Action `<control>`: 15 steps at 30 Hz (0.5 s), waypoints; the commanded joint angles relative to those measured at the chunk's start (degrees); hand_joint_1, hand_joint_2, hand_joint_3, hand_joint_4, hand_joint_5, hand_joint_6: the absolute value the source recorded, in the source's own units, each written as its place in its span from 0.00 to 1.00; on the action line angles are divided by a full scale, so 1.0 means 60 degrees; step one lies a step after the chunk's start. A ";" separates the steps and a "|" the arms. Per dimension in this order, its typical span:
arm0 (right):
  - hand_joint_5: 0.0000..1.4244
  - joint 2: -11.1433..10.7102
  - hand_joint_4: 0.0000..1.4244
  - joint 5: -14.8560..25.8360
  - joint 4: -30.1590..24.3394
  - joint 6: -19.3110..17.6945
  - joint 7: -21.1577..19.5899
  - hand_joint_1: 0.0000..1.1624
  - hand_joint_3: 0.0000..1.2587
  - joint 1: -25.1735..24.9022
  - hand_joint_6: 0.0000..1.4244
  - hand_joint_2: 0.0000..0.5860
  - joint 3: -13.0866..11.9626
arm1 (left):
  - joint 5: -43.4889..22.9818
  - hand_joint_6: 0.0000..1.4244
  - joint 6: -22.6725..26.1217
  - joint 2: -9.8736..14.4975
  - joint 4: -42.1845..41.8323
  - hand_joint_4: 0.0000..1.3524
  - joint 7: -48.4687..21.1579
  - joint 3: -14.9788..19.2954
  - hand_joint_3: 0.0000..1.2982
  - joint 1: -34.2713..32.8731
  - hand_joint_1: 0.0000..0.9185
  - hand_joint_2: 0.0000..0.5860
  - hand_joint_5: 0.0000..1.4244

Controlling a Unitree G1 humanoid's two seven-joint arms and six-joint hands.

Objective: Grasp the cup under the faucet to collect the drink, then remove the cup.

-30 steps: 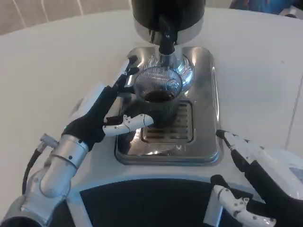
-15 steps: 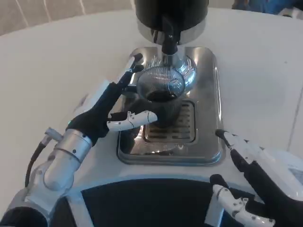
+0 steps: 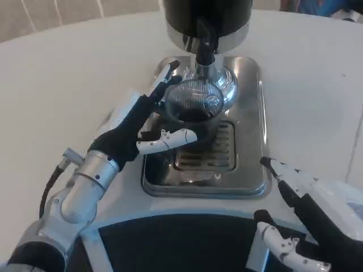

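A clear glass cup (image 3: 193, 113) with dark drink in its bottom stands on the steel drip tray (image 3: 249, 119), right under the black faucet (image 3: 203, 41). My left hand (image 3: 136, 129) wraps the cup from its left side, fingers behind it and the thumb across the front. My right hand (image 3: 309, 212) rests at the lower right, off the tray, with fingers apart and nothing in it.
The black and chrome dispenser body (image 3: 207, 17) rises at the top, over the tray. A slotted grille (image 3: 212, 150) lies in the tray's front half. White table (image 3: 68, 79) spreads to the left and right. A dark panel (image 3: 181, 243) edges the bottom.
My left hand has moved to the right, closing further around the cup. The view has shifted slightly. The right hand has stayed in place.
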 commanded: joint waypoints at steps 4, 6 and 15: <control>0.00 0.0228 0.00 -0.0226 0.0147 -0.0081 0.0101 0.22 0.00 -0.0033 0.00 0.92 0.0007 | 0.0311 0.27 -0.0108 -0.0056 0.0224 0.08 -0.0129 -0.0402 0.00 -0.0065 0.43 0.12 0.29; 0.00 0.0275 0.00 -0.0240 0.0158 -0.0076 0.0102 0.22 0.00 -0.0019 0.00 0.92 -0.0016 | 0.0350 0.28 -0.0087 -0.0053 0.0249 0.08 -0.0092 -0.0483 0.00 -0.0107 0.43 0.12 0.29; 0.00 0.0395 0.00 -0.0262 0.0335 -0.0026 0.0089 0.22 0.00 -0.0069 0.00 0.90 -0.0049 | 0.0533 0.37 0.0083 -0.0291 0.0328 0.11 0.0167 -0.0653 0.05 -0.0295 0.43 0.12 0.31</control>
